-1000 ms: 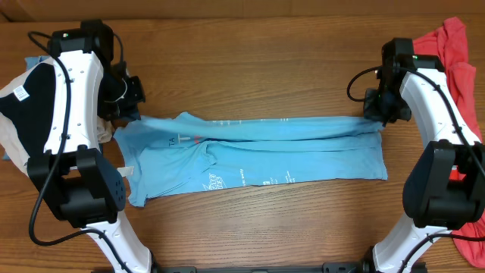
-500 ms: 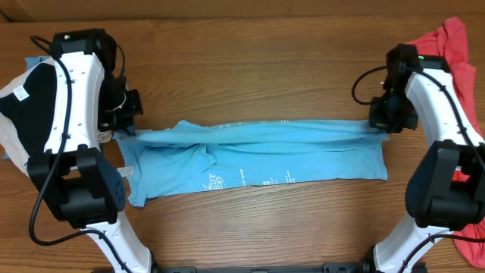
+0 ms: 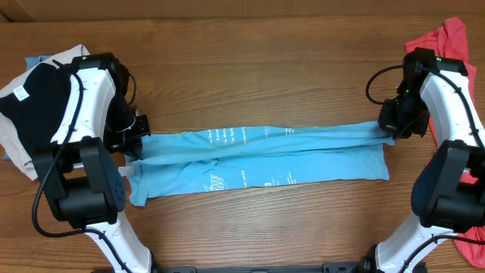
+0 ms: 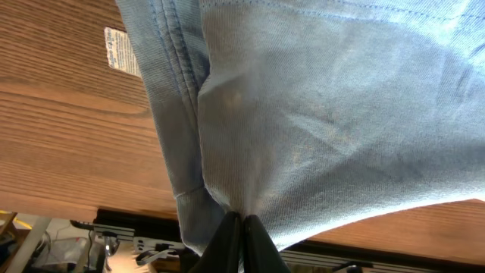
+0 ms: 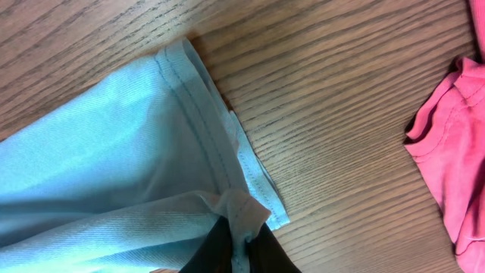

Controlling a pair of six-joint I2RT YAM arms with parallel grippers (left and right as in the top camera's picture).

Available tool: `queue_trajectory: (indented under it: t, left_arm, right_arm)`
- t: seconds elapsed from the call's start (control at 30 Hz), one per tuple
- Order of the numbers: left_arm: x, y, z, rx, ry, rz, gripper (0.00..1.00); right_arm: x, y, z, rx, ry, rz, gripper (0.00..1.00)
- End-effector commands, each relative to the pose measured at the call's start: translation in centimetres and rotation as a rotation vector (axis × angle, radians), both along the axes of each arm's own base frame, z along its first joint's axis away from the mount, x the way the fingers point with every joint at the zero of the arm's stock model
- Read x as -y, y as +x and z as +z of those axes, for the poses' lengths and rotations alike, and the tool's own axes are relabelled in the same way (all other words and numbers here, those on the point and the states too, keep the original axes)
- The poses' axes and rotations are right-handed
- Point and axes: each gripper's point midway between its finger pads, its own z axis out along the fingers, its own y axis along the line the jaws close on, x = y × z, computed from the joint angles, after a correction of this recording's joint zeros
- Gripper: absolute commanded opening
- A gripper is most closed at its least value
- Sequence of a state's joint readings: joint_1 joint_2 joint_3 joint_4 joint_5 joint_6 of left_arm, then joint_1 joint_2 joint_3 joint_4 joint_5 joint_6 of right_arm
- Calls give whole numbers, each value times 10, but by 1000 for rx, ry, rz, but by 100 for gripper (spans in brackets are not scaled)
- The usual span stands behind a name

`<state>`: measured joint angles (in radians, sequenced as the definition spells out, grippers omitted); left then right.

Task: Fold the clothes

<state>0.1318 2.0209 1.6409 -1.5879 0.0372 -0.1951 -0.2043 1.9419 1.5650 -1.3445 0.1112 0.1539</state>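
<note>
Position: the light blue T-shirt (image 3: 258,155) is lying across the middle of the wooden counter (image 3: 250,53). It is folded into a long band, and its upper layer is being held taut between the two arms.

Left tool (image 4: 241,226): the wrist view is showing both dark fingertips clenched together on a gather of blue cloth at the shirt's left end.

Right tool (image 5: 241,241): it is clamping the hemmed corner at the right end, with a pucker of fabric sitting between its tips.

Hidden or unclear:
- In the overhead view both tools are showing at the shirt's ends, but the grips are showing more clearly in the wrist views.
- The white print running along the band is too small to read.
- A white label (image 4: 117,49) is lying just beside the shirt's seamed edge, and its text is illegible.
- The left wrist view is cutting the shirt off at the top and right.
- A red garment (image 3: 453,45) is lying at the far right edge, partly behind the right arm and cropped by the frame.
- A pile of black and beige garments (image 3: 30,114) is sitting at the left edge, partly covered by the left arm.

Surface and room: the counter is showing brown wood grain throughout. Past its edge, the left wrist view is showing a metal frame rail (image 4: 129,231) and blurred clutter that cannot be identified.
</note>
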Motion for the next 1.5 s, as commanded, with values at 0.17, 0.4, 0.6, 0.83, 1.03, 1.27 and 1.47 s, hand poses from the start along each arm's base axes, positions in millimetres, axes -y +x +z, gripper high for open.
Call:
queue_trajectory:
  t: [0.17,0.4,0.6,0.83,1.03,1.27,1.47]
  left_arm:
    - [-3,-2,8,21,2,-6,4]
    - [-12,-5,8,1,65,10,4]
    - [-23,-6,9,-6,149,37,4]
    - [-21,-6,8,-5,146,51,4]
    - [-12,-10,6,-24,100,66,6]
    - [-10,-26,-6,-82,94,62,21]
    - [-10,-26,-12,-77,93,59,20]
  right_arm:
    - [6,-4,6,4,-4,-54,11]
    - [-4,-20,8,-61,47,-58,12]
    - [16,-28,11,-93,-78,-121,12]
    - [16,-27,10,-89,-76,-123,11]
    - [16,-28,10,-91,-76,-123,12]
    - [15,-28,10,-92,-75,-122,26]
    - [15,-30,11,-100,-74,-119,27]
